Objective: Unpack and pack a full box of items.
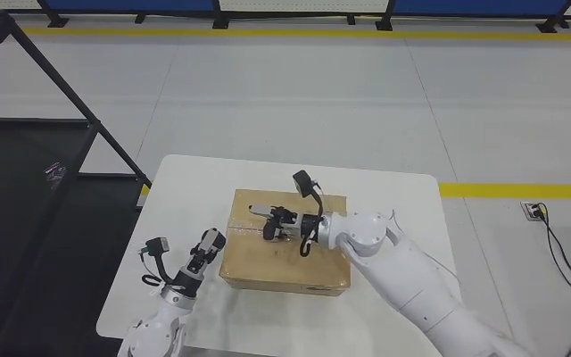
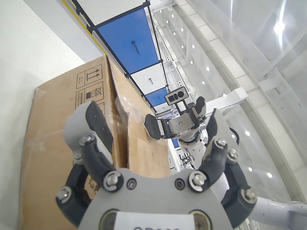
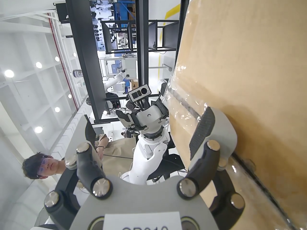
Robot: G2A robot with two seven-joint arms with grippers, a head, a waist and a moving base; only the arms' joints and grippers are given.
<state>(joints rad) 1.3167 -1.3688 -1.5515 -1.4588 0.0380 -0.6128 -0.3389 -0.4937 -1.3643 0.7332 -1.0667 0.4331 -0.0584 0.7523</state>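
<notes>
A closed brown cardboard box (image 1: 284, 250) stands in the middle of the white table (image 1: 187, 192). Wrinkled clear tape (image 3: 184, 106) runs along its top seam. My right gripper (image 1: 260, 217) lies over the box top near its left end, open, with one finger pad (image 3: 203, 130) resting against the cardboard beside the tape and nothing held. My left gripper (image 1: 212, 239) sits low beside the box's left side, tilted upward and open (image 2: 156, 116), holding nothing. From it I see the box end (image 2: 60, 120) and the right gripper (image 2: 172, 123) above the seam.
A black metal frame (image 1: 62, 94) and a dark panel stand off the table's left side. Bare tabletop lies behind, left of and in front of the box. The table's front edge is close to the left arm.
</notes>
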